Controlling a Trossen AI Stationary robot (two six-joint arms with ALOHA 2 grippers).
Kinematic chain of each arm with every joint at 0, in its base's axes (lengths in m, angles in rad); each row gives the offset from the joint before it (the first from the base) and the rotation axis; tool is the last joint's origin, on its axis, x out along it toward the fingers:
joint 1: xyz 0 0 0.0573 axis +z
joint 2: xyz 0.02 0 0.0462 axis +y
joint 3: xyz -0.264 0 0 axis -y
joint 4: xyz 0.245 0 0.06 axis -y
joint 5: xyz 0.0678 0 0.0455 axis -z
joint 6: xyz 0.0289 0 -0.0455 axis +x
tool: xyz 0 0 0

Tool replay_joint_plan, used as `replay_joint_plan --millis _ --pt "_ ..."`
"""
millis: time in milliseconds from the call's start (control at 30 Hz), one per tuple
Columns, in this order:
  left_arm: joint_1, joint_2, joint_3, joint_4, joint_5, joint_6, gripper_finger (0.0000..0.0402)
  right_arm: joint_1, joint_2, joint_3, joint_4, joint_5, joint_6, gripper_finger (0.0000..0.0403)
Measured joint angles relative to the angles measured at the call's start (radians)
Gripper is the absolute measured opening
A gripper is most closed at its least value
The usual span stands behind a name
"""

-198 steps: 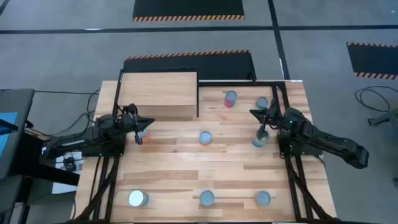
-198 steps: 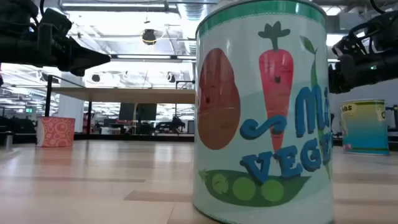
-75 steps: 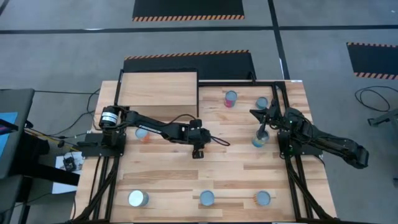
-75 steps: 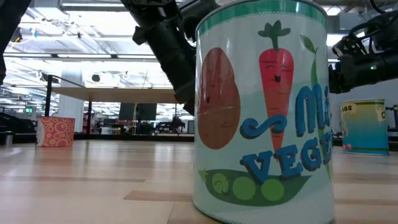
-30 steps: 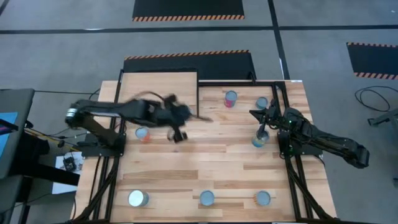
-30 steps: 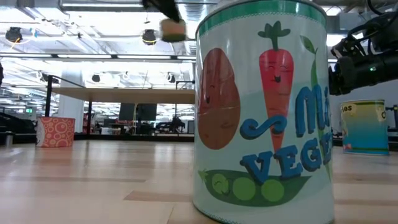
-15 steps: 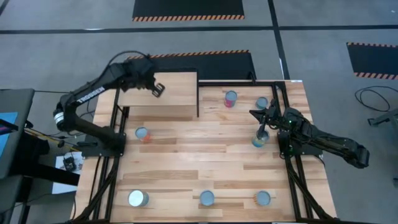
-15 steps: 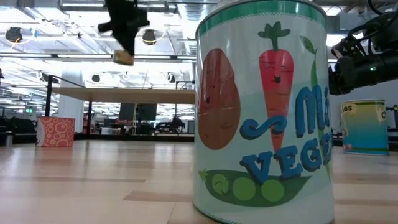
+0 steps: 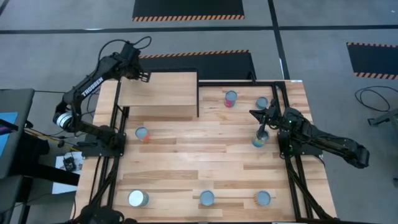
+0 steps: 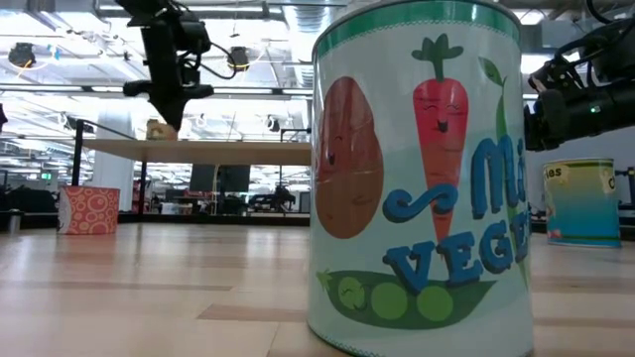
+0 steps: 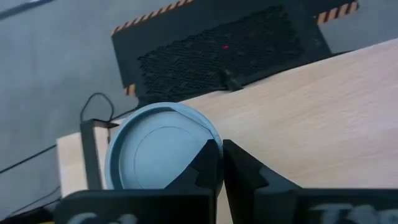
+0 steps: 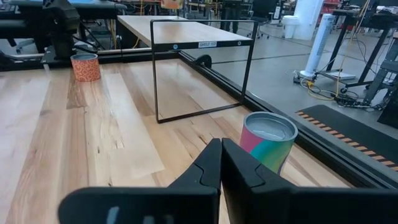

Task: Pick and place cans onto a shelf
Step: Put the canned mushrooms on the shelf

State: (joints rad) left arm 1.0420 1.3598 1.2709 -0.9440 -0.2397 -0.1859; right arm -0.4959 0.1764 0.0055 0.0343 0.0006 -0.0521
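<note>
Left pincer (image 9: 144,76): closed on a can (image 11: 163,148), over the shelf (image 9: 163,93)'s far-left corner.
Risk: the can sits close to the shelf's edge; released there, it could tip off the corner.
Change: a second ago this arm was over the tabletop (image 9: 205,162); it has swung up to the shelf.
Right pincer (image 9: 263,132): nearly closed, empty, beside a pink-teal can (image 12: 267,140) at far right; unmoved.
</note>
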Motion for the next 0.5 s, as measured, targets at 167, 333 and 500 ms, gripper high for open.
replay_joint_plan --millis 167,333,500 --pt "0.023 0.001 -0.042 0.094 0.075 0.005 0.0 0.0 0.0 0.0 0.0 0.0 0.0 0.0027" --pt "0.049 0.002 -0.082 0.143 0.07 -0.019 0.0 0.0 0.0 0.0 0.0 0.0 0.0 0.0028" --pt "0.049 0.002 -0.097 0.142 0.079 -0.027 0.0 0.0 0.0 0.0 0.0 0.0 0.0 0.0027"
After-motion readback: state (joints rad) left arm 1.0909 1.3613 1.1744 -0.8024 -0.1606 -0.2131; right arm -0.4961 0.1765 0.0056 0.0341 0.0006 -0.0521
